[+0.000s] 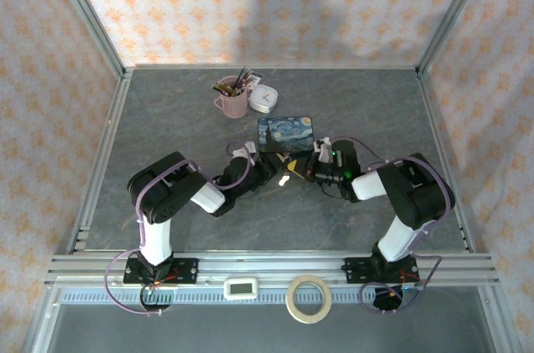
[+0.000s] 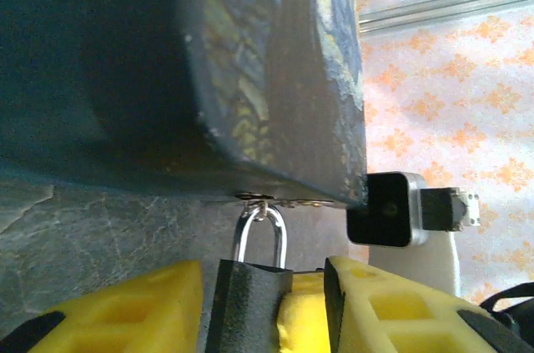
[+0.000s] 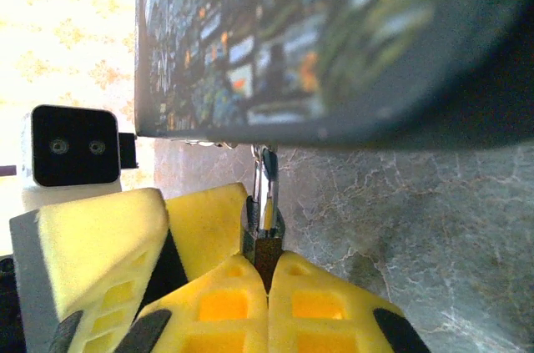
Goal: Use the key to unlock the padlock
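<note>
Padlock (image 2: 250, 311) sits clamped in my left gripper (image 2: 260, 274), shackle (image 2: 242, 240) pointing ahead to the tin (image 2: 250, 78), its base touching my right gripper (image 3: 265, 261) (pinched shut, key visible from above).

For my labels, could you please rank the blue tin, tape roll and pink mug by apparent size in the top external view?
1. Blue tin and tape roll: alike; the roll probably nearer the camera.
2. Pink mug.
</note>
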### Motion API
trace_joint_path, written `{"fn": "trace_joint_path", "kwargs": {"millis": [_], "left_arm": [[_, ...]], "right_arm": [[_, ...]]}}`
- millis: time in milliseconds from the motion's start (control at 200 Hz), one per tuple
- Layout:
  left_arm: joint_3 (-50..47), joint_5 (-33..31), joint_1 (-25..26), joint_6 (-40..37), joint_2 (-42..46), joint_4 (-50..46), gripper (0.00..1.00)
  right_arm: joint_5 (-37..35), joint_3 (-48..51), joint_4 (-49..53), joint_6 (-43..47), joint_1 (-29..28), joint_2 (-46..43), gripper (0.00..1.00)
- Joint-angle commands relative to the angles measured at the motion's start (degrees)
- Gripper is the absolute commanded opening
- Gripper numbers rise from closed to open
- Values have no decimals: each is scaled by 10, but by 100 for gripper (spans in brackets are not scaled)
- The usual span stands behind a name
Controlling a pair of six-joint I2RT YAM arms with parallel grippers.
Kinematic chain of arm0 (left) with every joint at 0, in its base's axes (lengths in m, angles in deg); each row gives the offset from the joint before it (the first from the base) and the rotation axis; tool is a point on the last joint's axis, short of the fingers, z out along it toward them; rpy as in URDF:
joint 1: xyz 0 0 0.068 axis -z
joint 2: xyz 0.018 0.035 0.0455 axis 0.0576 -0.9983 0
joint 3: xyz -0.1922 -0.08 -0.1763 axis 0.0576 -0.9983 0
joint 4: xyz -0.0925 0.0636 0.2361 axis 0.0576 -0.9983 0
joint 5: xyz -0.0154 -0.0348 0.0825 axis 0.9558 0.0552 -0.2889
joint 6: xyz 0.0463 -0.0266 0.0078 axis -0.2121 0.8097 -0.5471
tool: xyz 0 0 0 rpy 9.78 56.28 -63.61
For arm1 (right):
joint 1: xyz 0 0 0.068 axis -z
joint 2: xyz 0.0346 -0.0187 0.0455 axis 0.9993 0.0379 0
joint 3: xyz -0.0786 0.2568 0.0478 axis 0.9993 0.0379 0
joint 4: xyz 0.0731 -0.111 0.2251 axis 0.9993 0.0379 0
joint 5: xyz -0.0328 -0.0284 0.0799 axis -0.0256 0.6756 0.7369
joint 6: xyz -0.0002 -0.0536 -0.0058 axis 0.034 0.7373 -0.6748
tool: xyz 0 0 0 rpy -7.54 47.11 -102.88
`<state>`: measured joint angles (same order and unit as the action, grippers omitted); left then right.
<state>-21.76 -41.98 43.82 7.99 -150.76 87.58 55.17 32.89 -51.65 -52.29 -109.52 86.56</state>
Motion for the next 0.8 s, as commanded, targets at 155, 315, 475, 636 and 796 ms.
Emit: {"fn": "trace_joint_path", "kwargs": {"millis": [155, 315, 475, 636, 796], "left_arm": [[51, 14, 17, -2, -39, 4, 39], [62, 20, 22, -2, -44, -10, 39], [45, 17, 22, 0, -34, -18, 41], [39, 15, 21, 12, -30, 7, 19], [41, 15, 16, 10, -31, 9, 19]], "right_arm": [[29, -6, -49, -8, 2, -2, 0], [34, -7, -59, -13, 2, -1, 0], [36, -10, -55, -14, 2, -8, 0], [34, -12, -45, -2, 2, 4, 0], [33, -23, -11, 26, 5, 2, 0]]}}
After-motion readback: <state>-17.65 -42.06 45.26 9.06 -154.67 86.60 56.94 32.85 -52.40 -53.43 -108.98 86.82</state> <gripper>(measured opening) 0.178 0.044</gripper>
